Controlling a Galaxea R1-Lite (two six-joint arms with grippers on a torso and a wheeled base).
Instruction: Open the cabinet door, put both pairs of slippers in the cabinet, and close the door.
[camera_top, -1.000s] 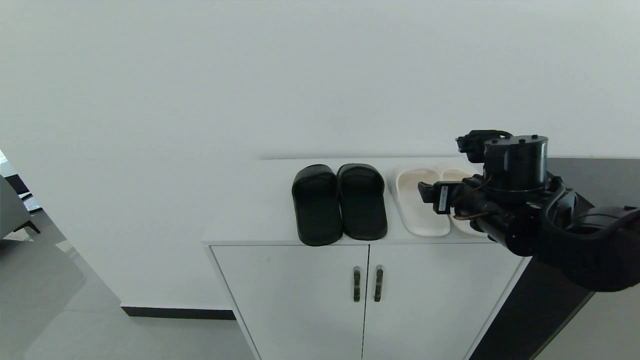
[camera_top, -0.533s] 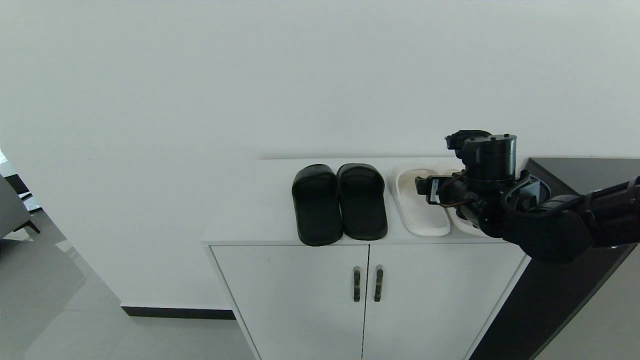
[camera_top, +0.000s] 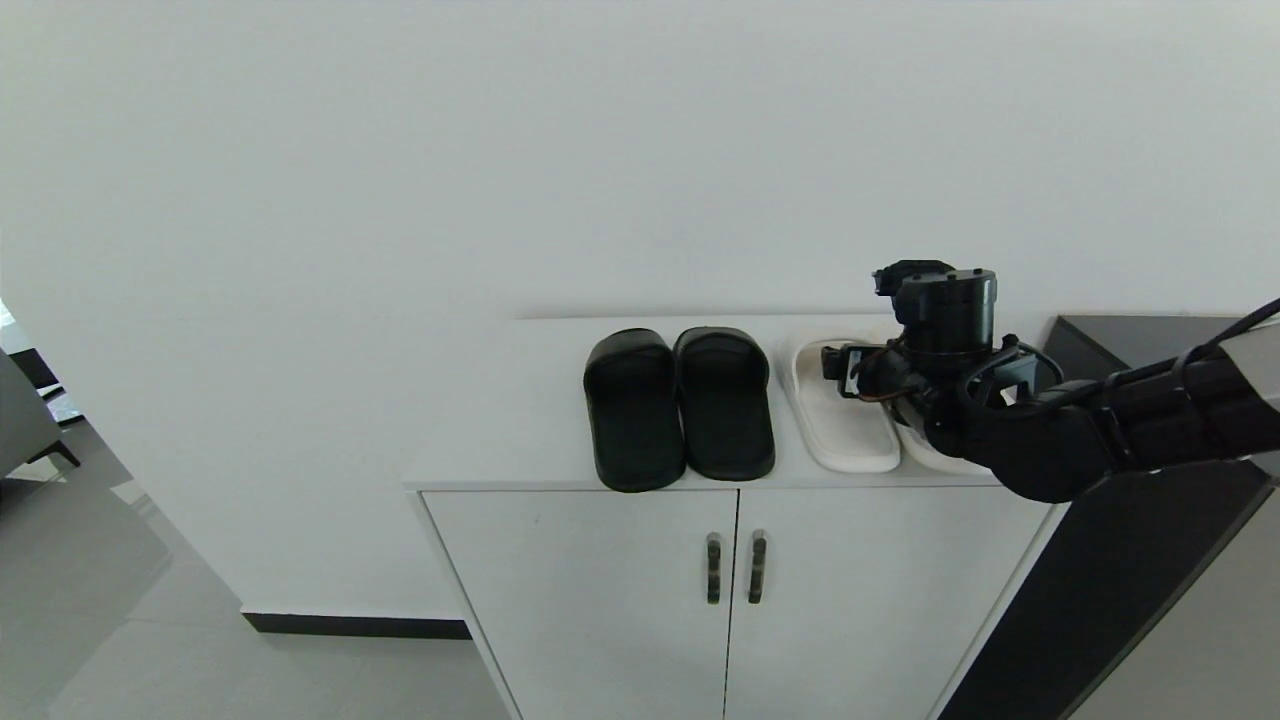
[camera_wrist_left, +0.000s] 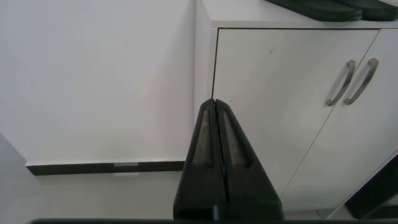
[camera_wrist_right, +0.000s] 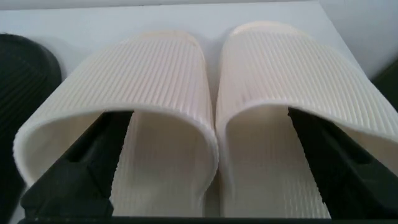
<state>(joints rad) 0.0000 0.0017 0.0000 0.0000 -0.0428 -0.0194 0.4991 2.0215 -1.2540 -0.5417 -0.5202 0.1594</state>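
The white cabinet (camera_top: 520, 440) stands against a plain wall (camera_top: 500, 150) with both doors shut, the left door (camera_top: 580, 600) and right door (camera_top: 880, 590) meeting at a thin seam. The two upright handles (camera_top: 713, 568) sit close together on either side of that seam. On the cabinet top the black slippers (camera_top: 680, 405) lie side by side, touching each other, with their heels at the front edge, directly at 12 o'clock of the handles. The white slippers (camera_top: 845, 420) lie just beside them at 3 o'clock, also as a close pair. In the head view the right arm comes in from 3 o'clock and its wrist covers most of the right-hand white slipper. The right gripper (camera_wrist_right: 206, 118) is spread wide across the white pair, with one dark finger (camera_wrist_right: 81, 162) under the ribbed strap of one slipper and the other finger under the strap of its neighbour. Both straps arch over the fingers, and whether the fingers touch them cannot be told. The left gripper (camera_wrist_left: 214, 106) has its fingers pressed flat together with nothing between them, and it is held low, facing the left front corner of the cabinet, where the wall meets the cabinet's side. A dark panel (camera_top: 1090, 600) flanks the cabinet at 3 o'clock. A dark baseboard (camera_top: 355, 626) runs along the wall at 8 o'clock of the cabinet, above a grey floor (camera_top: 100, 600). Part of a grey chair (camera_top: 25, 420) shows far off at 9 o'clock.
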